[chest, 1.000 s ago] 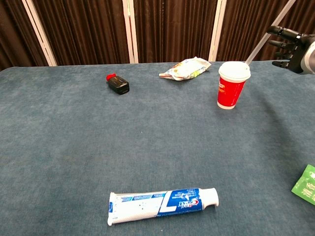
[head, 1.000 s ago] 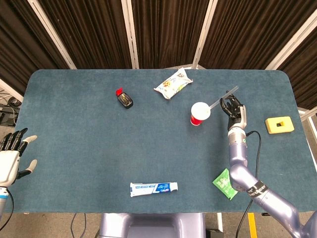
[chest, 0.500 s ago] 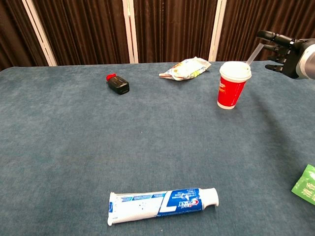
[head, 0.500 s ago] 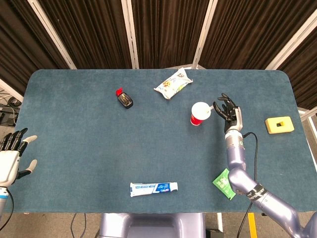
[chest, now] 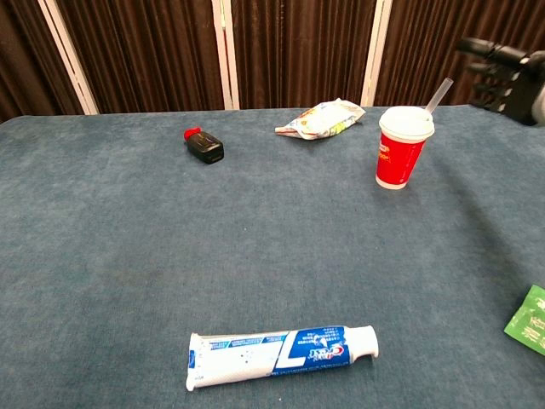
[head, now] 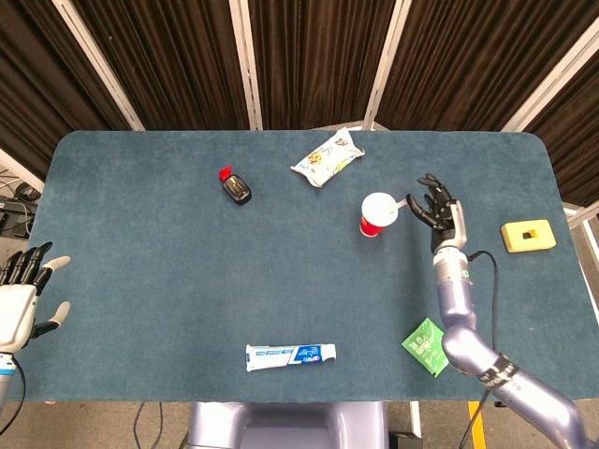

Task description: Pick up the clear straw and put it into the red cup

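The red cup with a white lid stands upright right of the table's middle. The clear straw stands in the cup and leans out toward the upper right; in the head view only its short tip shows beside the lid. My right hand hovers just right of the cup with fingers spread, clear of the straw and holding nothing. Off the table's front left corner, my left hand hangs open and empty.
A snack bag lies behind the cup, a small black bottle with a red cap at back left. A toothpaste tube lies near the front edge, a green packet at front right, a yellow block far right.
My right hand let go of the straw and drew back to the right. The straw now stands in the cup on its own. The left hand has not moved.
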### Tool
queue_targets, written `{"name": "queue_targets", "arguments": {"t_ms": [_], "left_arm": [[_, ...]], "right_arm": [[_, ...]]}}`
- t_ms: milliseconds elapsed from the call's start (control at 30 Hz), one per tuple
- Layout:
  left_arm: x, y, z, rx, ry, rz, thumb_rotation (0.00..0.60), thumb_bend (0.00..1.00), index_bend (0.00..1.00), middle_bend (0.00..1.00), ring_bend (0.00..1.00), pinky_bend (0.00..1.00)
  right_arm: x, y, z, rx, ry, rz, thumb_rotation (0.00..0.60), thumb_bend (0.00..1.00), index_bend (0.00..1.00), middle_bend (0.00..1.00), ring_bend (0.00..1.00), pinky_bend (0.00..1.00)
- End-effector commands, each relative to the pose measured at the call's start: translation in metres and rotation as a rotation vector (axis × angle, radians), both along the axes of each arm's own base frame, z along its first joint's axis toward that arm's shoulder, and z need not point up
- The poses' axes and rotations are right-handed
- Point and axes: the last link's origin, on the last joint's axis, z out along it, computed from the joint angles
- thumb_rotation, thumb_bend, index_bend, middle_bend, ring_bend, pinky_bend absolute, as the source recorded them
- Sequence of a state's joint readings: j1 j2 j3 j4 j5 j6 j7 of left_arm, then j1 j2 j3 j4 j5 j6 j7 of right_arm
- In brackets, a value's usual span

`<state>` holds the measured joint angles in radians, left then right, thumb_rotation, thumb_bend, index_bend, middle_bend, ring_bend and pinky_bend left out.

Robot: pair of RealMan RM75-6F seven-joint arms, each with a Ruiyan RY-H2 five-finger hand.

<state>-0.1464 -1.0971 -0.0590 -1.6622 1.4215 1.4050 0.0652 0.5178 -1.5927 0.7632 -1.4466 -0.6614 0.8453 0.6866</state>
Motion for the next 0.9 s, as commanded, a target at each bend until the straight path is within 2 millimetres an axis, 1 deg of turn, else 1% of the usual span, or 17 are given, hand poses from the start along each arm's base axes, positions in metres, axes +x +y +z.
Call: {"name": "queue_targets", "arguments": {"t_ms": [33,100,200,233,333,400,467,533,567,633,733,900], "left_arm": [[0.0,0.0,0.0,0.0,0.0,-0.001,0.6,0.38,0.2,0.0,0.0,0.0],[0.0,-0.001,0.0,0.001,0.002,-0.001,0.6,0.38,0.2,0.0,0.0,0.0],[0.0,-0.001,0.0,0.001,0.005,-0.003,0.6,0.38,0.2,0.0,0.0,0.0],[0.0,-0.001,0.0,0.002,0.007,-0.004,0.6,0.38,0.2,0.0,0.0,0.0],[0.0,-0.002,-0.001,0.003,0.013,-0.006,0.6,0.38,0.2,0.0,0.0,0.0],[0.001,-0.001,-0.001,0.003,0.017,-0.007,0.6,0.38,0.2,0.0,0.0,0.0],[0.001,-0.001,-0.001,0.005,0.023,-0.008,0.6,0.38,0.2,0.0,0.0,0.0],[0.001,-0.001,-0.001,0.005,0.024,-0.008,0.6,0.38,0.2,0.0,0.0,0.0],[0.001,-0.001,-0.001,0.005,0.025,-0.008,0.6,0.38,0.2,0.0,0.0,0.0],[0.001,-0.001,-0.002,0.006,0.026,-0.008,0.6,0.38,0.2,0.0,0.0,0.0],[0.001,-0.001,-0.001,0.007,0.027,-0.008,0.6,0.38,0.2,0.0,0.0,0.0],[0.001,-0.001,-0.001,0.008,0.027,-0.007,0.6,0.38,0.2,0.0,0.0,0.0]], "right_arm": [[-0.016,0.015,0.028,-0.041,0.096,0.015,0.6,0.22,0.37,0.08,0.0,0.0],[-0.027,0.026,0.043,-0.05,0.183,0.024,0.6,0.22,0.36,0.07,0.0,0.0],[-0.045,0.048,0.064,-0.046,0.343,0.039,0.6,0.21,0.36,0.07,0.0,0.0],[-0.055,0.061,0.074,-0.038,0.455,0.047,0.6,0.2,0.35,0.06,0.0,0.0],[-0.066,0.088,0.087,0.007,0.646,0.088,0.6,0.19,0.31,0.02,0.0,0.0],[-0.073,0.105,0.093,0.04,0.771,0.122,0.6,0.19,0.26,0.0,0.0,0.0],[-0.082,0.127,0.099,0.069,0.944,0.159,0.6,0.18,0.21,0.0,0.0,0.0],[-0.089,0.141,0.1,0.081,1.057,0.179,0.6,0.17,0.16,0.0,0.0,0.0],[-0.096,0.152,0.101,0.092,1.148,0.187,0.6,0.16,0.14,0.0,0.0,0.0],[-0.104,0.172,0.1,0.112,1.26,0.195,0.6,0.15,0.12,0.0,0.0,0.0],[-0.11,0.194,0.1,0.125,1.33,0.198,0.6,0.15,0.11,0.0,0.0,0.0],[-0.12,0.233,0.106,0.122,1.474,0.206,0.6,0.15,0.1,0.0,0.0,0.0]]}}
